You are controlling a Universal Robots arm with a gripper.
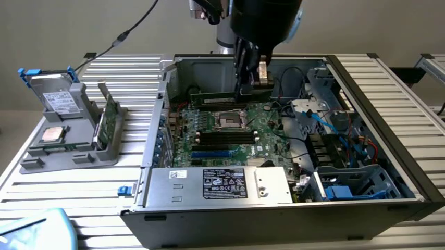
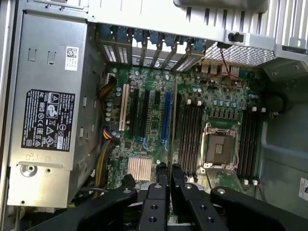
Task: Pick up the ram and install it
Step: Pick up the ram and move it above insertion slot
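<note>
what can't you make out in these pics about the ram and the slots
- Exterior view: the gripper covers one end of the ram, hiding the grip point.
- Exterior view: the ram hides the motherboard beneath it; whether it touches a slot cannot be told.
- Wrist view: the ram is edge-on, so its chips and label can't be seen.

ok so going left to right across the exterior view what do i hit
silver processor chip → upright green board in the grey holder → ram gripped by the pincer → blue cables
</note>
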